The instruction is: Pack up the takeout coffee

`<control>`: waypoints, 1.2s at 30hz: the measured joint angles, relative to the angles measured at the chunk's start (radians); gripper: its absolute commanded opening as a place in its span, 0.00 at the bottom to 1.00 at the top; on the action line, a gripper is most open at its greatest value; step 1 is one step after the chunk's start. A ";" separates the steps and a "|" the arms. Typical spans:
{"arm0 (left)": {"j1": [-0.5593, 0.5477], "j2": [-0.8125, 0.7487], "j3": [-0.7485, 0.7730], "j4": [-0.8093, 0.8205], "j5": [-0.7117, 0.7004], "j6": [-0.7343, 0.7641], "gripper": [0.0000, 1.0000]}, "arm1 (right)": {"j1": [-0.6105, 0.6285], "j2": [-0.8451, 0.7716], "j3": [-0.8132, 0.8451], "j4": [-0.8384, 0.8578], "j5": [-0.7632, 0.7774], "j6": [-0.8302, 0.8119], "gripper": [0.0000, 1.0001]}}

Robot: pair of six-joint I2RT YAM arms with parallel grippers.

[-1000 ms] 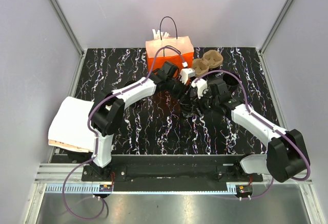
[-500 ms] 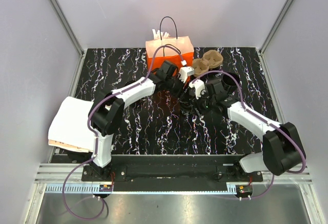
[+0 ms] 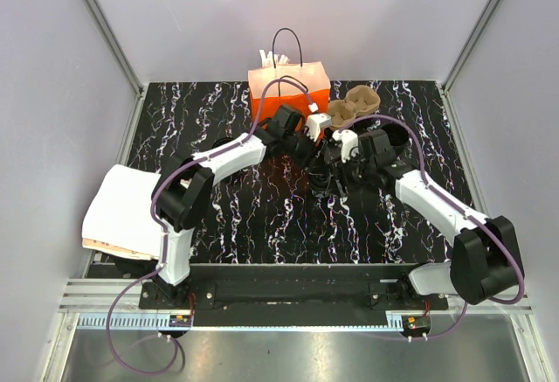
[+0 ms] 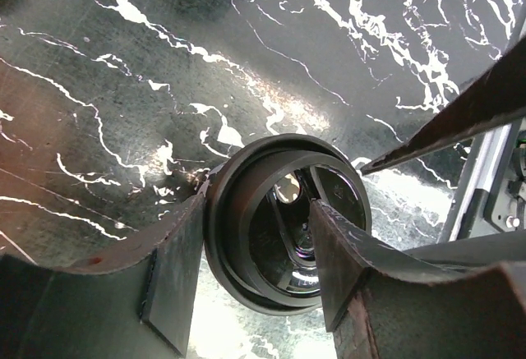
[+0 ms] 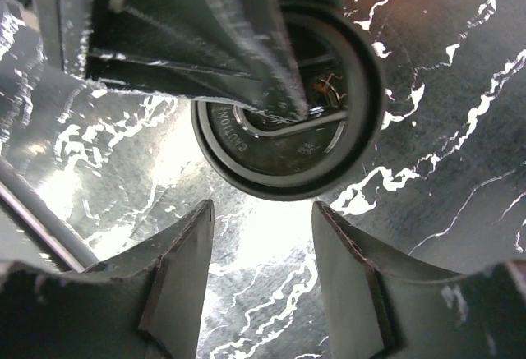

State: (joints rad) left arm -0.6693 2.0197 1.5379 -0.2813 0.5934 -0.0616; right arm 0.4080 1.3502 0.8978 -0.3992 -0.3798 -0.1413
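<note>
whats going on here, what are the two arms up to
Both arms meet mid-table, just in front of the orange paper bag. The left gripper is down at the small black coffee cup on the marbled table, one jaw outside the rim and one inside it. The right gripper hovers beside the same cup with its jaws open and empty. A brown cardboard cup carrier sits by the bag. The cup is not in the bag yet.

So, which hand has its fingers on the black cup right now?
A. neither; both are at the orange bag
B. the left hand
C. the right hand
B: in the left wrist view the left hand straddles the rim of the coffee cup; the right hand stands open, short of it.
</note>
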 measured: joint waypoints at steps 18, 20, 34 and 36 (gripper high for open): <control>0.011 -0.001 -0.038 0.064 0.013 -0.076 0.55 | -0.165 0.060 0.019 -0.017 -0.182 0.156 0.53; 0.011 -0.004 -0.046 0.074 0.012 -0.086 0.55 | -0.166 0.077 0.019 -0.018 -0.193 0.170 0.52; 0.012 -0.015 -0.075 0.111 0.006 -0.113 0.55 | -0.222 0.157 0.021 -0.009 -0.296 0.254 0.52; 0.011 -0.015 -0.074 0.111 0.005 -0.116 0.55 | -0.222 0.166 0.027 -0.008 -0.317 0.265 0.52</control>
State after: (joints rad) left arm -0.6579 2.0045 1.4635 -0.1699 0.5983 -0.1776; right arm 0.1860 1.5166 0.9245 -0.4076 -0.6964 0.1238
